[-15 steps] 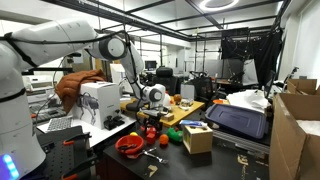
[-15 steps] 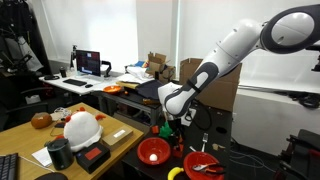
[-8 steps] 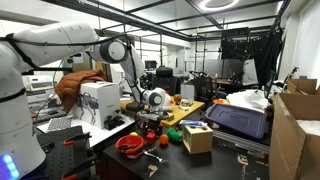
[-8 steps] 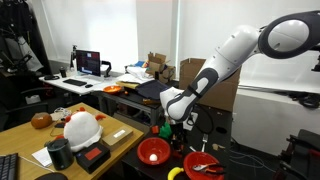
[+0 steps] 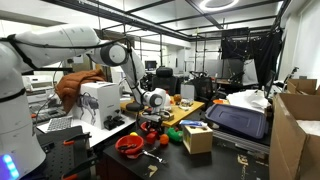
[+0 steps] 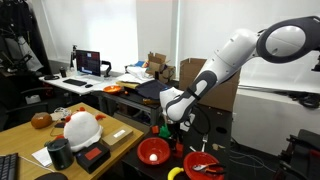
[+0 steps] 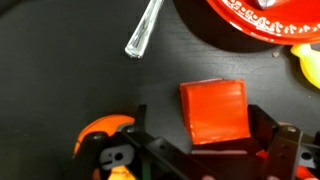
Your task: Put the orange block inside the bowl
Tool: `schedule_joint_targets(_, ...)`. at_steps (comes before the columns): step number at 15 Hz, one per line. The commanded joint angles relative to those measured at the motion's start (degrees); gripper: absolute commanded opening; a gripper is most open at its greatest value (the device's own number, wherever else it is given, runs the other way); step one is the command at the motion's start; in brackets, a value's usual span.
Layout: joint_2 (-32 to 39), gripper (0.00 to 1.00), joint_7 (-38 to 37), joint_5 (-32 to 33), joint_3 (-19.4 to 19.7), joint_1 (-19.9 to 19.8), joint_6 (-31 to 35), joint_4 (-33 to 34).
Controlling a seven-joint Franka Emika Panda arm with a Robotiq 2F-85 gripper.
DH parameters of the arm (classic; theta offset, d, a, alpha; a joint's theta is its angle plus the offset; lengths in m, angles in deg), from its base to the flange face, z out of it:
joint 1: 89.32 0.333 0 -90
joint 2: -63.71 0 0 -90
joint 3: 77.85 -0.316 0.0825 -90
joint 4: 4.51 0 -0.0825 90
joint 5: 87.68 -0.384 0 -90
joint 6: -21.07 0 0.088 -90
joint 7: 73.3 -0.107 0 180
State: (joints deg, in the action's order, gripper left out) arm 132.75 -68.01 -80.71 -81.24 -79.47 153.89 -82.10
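Note:
The orange block lies flat on the dark tabletop in the wrist view. My gripper is open and low over it, with one jaw on each side. The right jaw is close to the block and a gap shows on the left. In both exterior views the gripper points down at the table edge. The small plain red bowl sits on the table beside the gripper, and it holds a white ball. It also shows in an exterior view.
A larger red bowl holding utensils sits beside the small one. A red rim with white marks is just beyond the block. A metal utensil, a yellow object and an orange round thing lie nearby. A cardboard box stands close.
The arm has shifted slightly and the gripper has settled a little lower over the block. The block and bowls have not moved.

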Motion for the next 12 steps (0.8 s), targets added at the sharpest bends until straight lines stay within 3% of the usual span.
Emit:
schedule_joint_targets(1, 0.9, 1.00, -0.8, -0.4, -0.2, -0.1, 0.7, 1.8)
schedule_joint_targets(10, 1.3, 1.00, -0.9, -1.7, -1.2, -0.3, -0.3, 1.7)
schedule_joint_targets(11, 1.4, 0.75, -1.0, -2.0, -1.3, -0.4, -0.4, 1.7)
schedule_joint_targets(12, 1.5, 0.74, -0.9, -2.2, -1.4, -0.5, -0.3, 1.7)
